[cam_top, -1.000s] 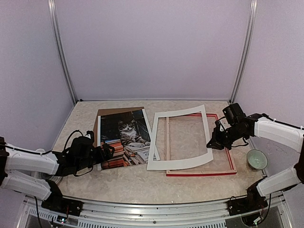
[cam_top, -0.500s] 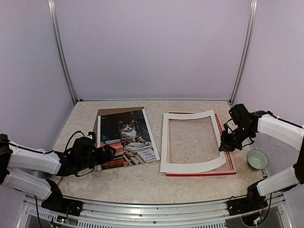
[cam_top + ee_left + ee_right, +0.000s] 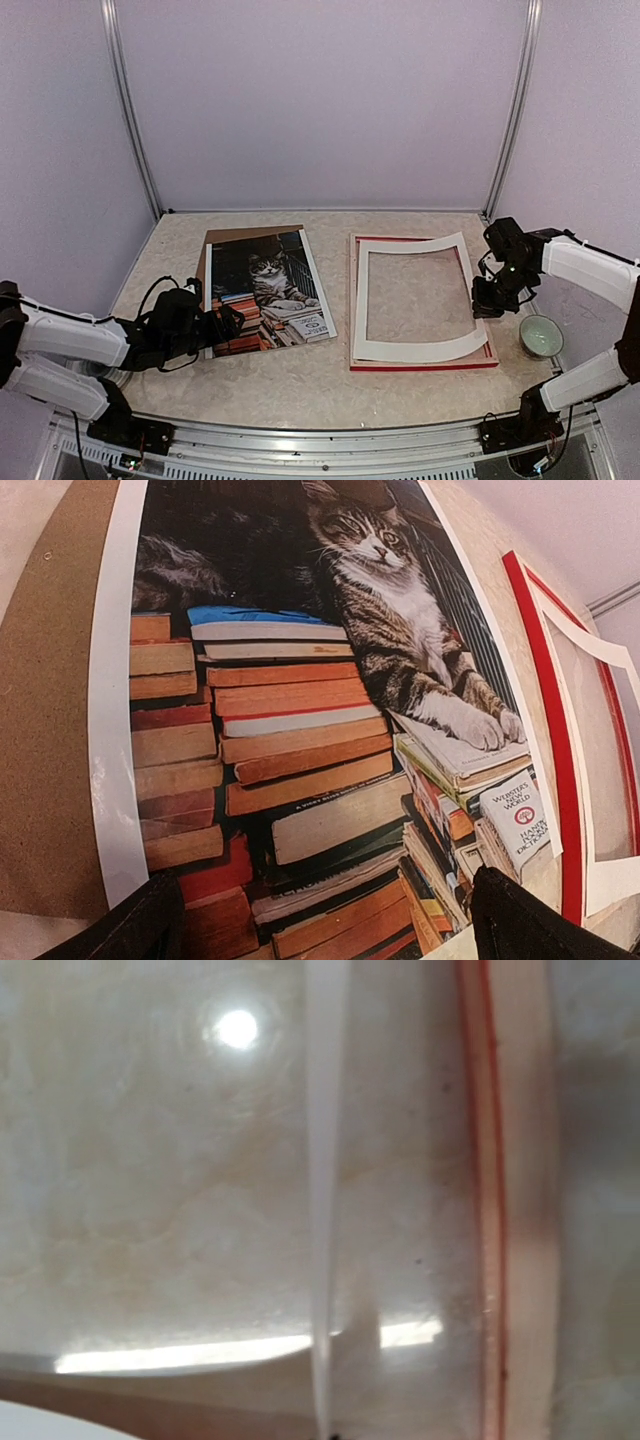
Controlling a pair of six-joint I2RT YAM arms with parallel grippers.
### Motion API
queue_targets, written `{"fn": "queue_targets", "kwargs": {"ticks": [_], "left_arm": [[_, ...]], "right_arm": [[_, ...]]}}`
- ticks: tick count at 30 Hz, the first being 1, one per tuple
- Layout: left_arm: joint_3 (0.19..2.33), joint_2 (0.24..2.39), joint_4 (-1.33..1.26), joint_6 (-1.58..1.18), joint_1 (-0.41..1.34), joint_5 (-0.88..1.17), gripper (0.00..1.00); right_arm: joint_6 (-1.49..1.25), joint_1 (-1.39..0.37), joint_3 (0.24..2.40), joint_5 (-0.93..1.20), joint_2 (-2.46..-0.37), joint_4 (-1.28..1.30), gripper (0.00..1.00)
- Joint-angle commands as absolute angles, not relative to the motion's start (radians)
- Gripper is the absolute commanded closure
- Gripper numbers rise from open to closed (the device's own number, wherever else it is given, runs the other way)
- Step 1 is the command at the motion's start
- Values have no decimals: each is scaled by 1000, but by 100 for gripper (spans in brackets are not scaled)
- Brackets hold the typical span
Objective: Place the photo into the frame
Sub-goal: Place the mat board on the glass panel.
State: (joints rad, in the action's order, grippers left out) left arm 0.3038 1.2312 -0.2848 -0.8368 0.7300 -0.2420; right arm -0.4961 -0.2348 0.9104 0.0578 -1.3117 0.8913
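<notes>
Showing the table from above: the photo lies face up, left of centre, on a brown board, with its long axis running from the near edge of the table toward the far one. The left gripper hovers low at the photo's near left corner. Its jaws are spread wide and hold nothing. In the left wrist view both fingertips bracket the print's near edge, with the cat's books between them. The photo thus lies directly ahead of this gripper, to its right and slightly beyond, so the left arm is much the nearer one.

The frame lies flat to the right of the photo, its long axis parallel to the photo's, with a strip of bare table between the two. A white mat rests across the frame with its near right corner curled up. The right gripper is closed on the mat's right border, and the right wrist view shows that border edge-on, running into the jaws. No photo is in the frame, and through the mat's opening only a pale surface shows.

A small bowl stands just right of the frame, and nothing can be made out in it.

Judged from this layout, the photo must travel rightward, across the gap.
</notes>
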Motion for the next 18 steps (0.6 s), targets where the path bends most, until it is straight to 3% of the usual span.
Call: {"fn": "queue_targets", "kwargs": {"ticks": [1, 18], "left_arm": [[329, 1241, -310, -825, 732, -233, 1], [328, 1249, -309, -830, 735, -235, 1]], "right_arm": [[-464, -219, 943, 8, -1330, 912, 100], [-417, -219, 994, -49, -1403, 880, 99]]}}
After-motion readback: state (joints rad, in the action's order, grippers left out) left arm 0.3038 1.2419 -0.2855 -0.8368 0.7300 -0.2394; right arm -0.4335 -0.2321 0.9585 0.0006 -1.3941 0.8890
